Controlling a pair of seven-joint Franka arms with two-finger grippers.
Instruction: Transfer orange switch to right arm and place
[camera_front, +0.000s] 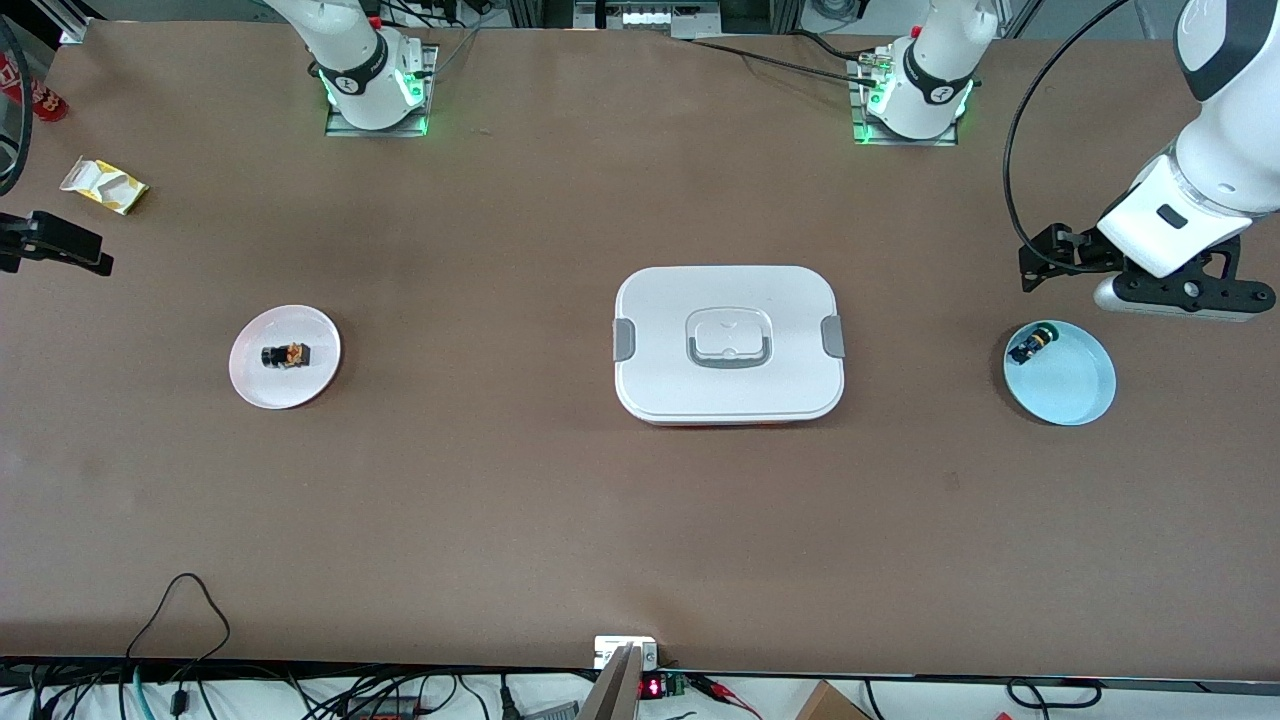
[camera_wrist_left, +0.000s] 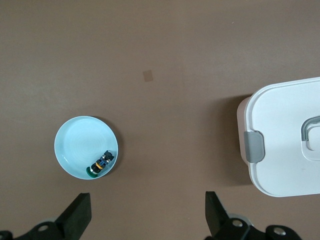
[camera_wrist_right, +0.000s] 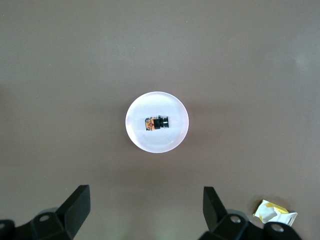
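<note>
The orange switch (camera_front: 285, 355) lies on its side on a small white plate (camera_front: 262, 385) toward the right arm's end of the table. In the right wrist view the orange switch (camera_wrist_right: 156, 122) lies on that plate (camera_wrist_right: 172, 137), apart from my right gripper (camera_wrist_right: 146, 212), which is open, empty and high over the table. Only a black part of the right gripper (camera_front: 60, 245) shows at the front view's edge. My left gripper (camera_front: 1190, 295) hangs open and empty above the table beside a light blue plate (camera_front: 1075, 390); it also shows in the left wrist view (camera_wrist_left: 148, 215).
A black switch with a green-yellow cap (camera_front: 1032, 345) lies in the blue plate (camera_wrist_left: 75, 145). A white lidded box (camera_front: 729, 345) with grey clasps stands mid-table. A yellow-white packet (camera_front: 103, 185) and a red item (camera_front: 45, 100) lie at the right arm's end.
</note>
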